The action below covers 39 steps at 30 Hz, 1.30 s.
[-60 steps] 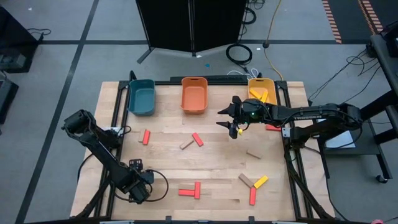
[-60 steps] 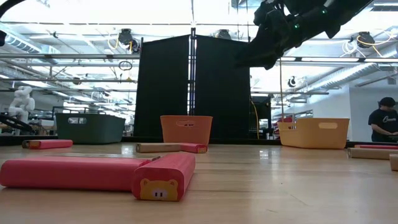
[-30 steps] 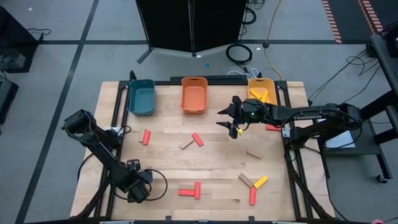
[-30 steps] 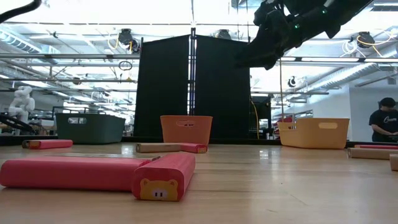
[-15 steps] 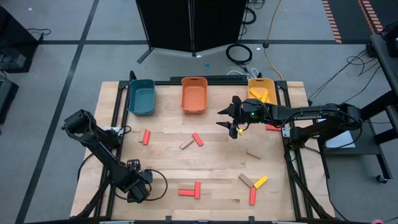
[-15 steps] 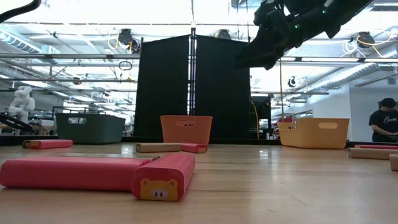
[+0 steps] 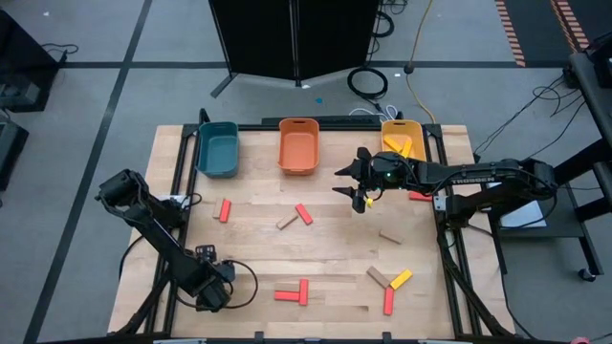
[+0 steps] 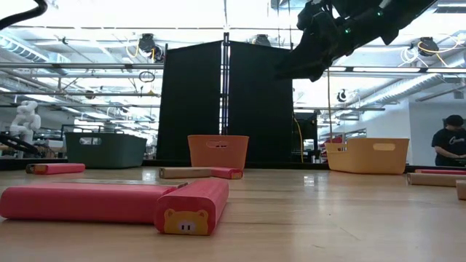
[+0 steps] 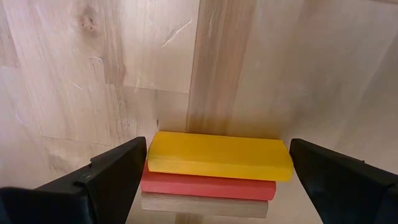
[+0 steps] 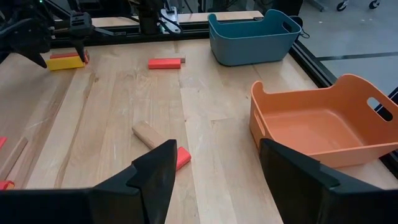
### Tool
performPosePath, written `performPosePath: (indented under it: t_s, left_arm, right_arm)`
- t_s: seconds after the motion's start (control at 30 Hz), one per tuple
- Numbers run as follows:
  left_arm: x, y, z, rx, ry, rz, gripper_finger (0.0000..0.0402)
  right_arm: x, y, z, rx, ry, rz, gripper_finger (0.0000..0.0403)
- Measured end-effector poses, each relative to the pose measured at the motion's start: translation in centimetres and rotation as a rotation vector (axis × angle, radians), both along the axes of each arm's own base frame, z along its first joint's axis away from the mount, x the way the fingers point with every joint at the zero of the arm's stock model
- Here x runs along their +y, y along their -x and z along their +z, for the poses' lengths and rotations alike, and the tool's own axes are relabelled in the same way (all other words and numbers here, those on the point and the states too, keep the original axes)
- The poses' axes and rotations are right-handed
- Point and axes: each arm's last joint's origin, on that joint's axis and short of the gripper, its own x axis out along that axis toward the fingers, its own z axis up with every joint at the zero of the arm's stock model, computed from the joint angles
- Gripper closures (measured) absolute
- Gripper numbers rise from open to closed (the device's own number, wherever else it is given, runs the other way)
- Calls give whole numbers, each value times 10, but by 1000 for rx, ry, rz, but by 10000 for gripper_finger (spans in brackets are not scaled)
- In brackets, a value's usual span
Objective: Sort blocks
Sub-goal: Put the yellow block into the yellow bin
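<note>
Landmark: orange bin [image 7: 298,146], at table's far edge, empty.

Left of it: teal bin [image 7: 218,148], empty. Far left and near edge: left gripper [image 9: 214,186], fingers spread, straddling stacked blocks [image 9: 219,155]: yellow over red over tan.

Just right, raised: right gripper [image 7: 360,196], fingers spread, nothing between.

Farther right: yellow bin [image 7: 403,139], yellow blocks [image 7: 401,146] inside, partly hidden by arm.
</note>
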Motion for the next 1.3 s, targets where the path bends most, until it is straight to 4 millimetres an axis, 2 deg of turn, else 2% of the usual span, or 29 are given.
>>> performPosePath:
  t_s: [0.17, 0.4, 0.77, 0.9, 1.03, 1.2, 1.3]
  left_arm:
    - [0, 0, 0, 0, 0, 1, 16]
    - [0, 0, 0, 1, -1, 2, 63]
    - [2, -2, 0, 3, -2, 10, 101]
    - [4, -5, 0, 38, 25, 61, 117]
    - [3, -8, 3, 57, 63, 66, 123]
    - [1, -11, 5, 33, 95, -33, 123]
    - [1, -11, 5, 36, 89, 5, 123]
  right_arm:
    - [0, 0, 0, 0, 0, 0, 181]
    - [0, 0, 0, 0, 0, 0, 181]
    - [0, 0, 0, 0, 0, 0, 181]
    - [0, 0, 0, 0, 0, 0, 181]
    - [0, 0, 0, 0, 0, 0, 181]
    - [0, 0, 0, 0, -1, 2, 181]
    - [2, 0, 0, -2, -14, 36, 181]
